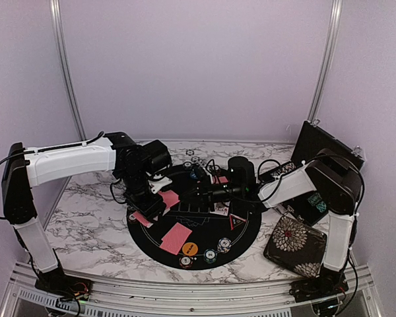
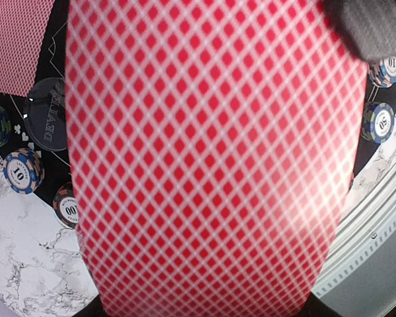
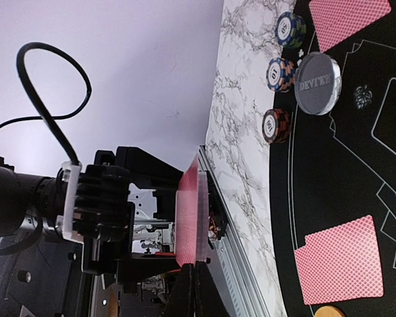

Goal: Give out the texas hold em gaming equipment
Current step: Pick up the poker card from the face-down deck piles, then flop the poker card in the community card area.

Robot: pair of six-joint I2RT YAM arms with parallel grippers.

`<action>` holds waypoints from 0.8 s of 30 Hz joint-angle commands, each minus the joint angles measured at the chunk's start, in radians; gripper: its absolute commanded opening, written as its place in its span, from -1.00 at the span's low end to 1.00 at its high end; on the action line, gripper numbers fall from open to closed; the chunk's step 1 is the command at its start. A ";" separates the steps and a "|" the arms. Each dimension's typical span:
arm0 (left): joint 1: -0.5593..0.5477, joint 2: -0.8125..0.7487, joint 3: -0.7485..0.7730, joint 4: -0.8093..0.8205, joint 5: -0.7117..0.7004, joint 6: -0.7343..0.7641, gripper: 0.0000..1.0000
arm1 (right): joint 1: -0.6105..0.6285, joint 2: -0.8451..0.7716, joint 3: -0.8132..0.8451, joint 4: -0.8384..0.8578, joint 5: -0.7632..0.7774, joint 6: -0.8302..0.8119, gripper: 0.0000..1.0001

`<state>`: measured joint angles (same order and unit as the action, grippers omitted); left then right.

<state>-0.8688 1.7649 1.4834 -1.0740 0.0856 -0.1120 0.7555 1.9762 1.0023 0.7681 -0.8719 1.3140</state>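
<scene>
My left gripper (image 1: 149,203) holds a deck of pink-red-backed playing cards (image 3: 193,218) upright over the left side of the black round mat (image 1: 251,228). The top card (image 2: 204,158) bows toward the left wrist camera and hides those fingers. My right gripper (image 3: 197,282) reaches across and is shut on that top card's edge; one of its fingers (image 2: 373,26) shows dark in the left wrist view. Dealt cards (image 1: 177,238) (image 1: 169,198) lie face down on the mat. Striped chip stacks (image 1: 210,255), an orange button (image 1: 189,249) and a red-edged triangle (image 1: 235,222) sit near the mat's front.
A clear dealer disc (image 3: 319,82) and chip stacks (image 3: 277,125) (image 3: 282,72) sit at the mat's edge. More chips (image 1: 193,158) lie at the back. A floral pouch (image 1: 295,246) and a black case (image 1: 320,148) stand at the right. A metal rail (image 1: 185,290) runs along the front.
</scene>
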 commanded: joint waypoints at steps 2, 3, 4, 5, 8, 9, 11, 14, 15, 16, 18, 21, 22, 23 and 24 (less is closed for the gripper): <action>-0.004 -0.013 -0.012 -0.008 -0.004 -0.001 -0.11 | -0.040 -0.085 -0.033 0.009 0.005 -0.048 -1.00; -0.004 -0.012 -0.013 -0.007 -0.005 -0.001 -0.11 | -0.046 -0.094 -0.042 0.014 0.008 -0.049 -1.00; -0.004 -0.010 -0.014 -0.007 -0.006 -0.001 -0.11 | -0.052 -0.102 -0.051 0.017 0.009 -0.052 -1.00; -0.004 -0.010 -0.014 -0.007 -0.006 -0.001 -0.11 | -0.058 -0.111 -0.060 0.016 0.009 -0.056 -1.00; -0.005 -0.008 -0.015 -0.006 -0.008 -0.003 -0.11 | -0.079 -0.137 -0.088 0.016 0.008 -0.066 -1.00; -0.004 -0.008 -0.016 -0.004 -0.009 -0.003 -0.11 | -0.088 -0.146 -0.093 0.002 0.007 -0.080 -1.00; -0.004 -0.007 -0.015 -0.005 -0.011 -0.003 -0.11 | -0.110 -0.171 -0.105 -0.045 0.017 -0.135 -1.00; -0.004 -0.012 -0.016 -0.002 -0.014 -0.009 -0.11 | -0.150 -0.218 -0.114 -0.164 0.056 -0.256 -1.00; -0.004 -0.014 -0.019 0.001 -0.016 -0.011 -0.11 | -0.165 -0.233 -0.114 -0.212 0.076 -0.309 -1.00; -0.004 -0.017 -0.022 0.003 -0.017 -0.013 -0.11 | -0.179 -0.247 -0.116 -0.248 0.098 -0.355 -1.00; -0.004 -0.020 -0.024 0.004 -0.017 -0.017 -0.11 | -0.201 -0.270 -0.117 -0.307 0.138 -0.456 -1.00; -0.003 -0.027 -0.025 0.006 -0.019 -0.019 -0.11 | -0.212 -0.297 -0.093 -0.422 0.237 -0.668 -1.00; -0.004 -0.027 -0.025 0.006 -0.020 -0.017 -0.11 | -0.209 -0.305 -0.085 -0.457 0.284 -0.731 -1.00; -0.003 -0.025 -0.025 0.005 -0.018 -0.013 -0.11 | -0.205 -0.311 -0.073 -0.496 0.339 -0.802 -1.00; -0.003 -0.023 -0.025 0.006 -0.019 -0.009 -0.11 | -0.199 -0.316 -0.062 -0.537 0.413 -0.870 -1.00</action>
<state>-0.8696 1.7649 1.4643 -1.0721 0.0765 -0.1234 0.5457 1.6901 0.8864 0.4294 -0.6811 0.7807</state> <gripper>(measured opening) 0.669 0.004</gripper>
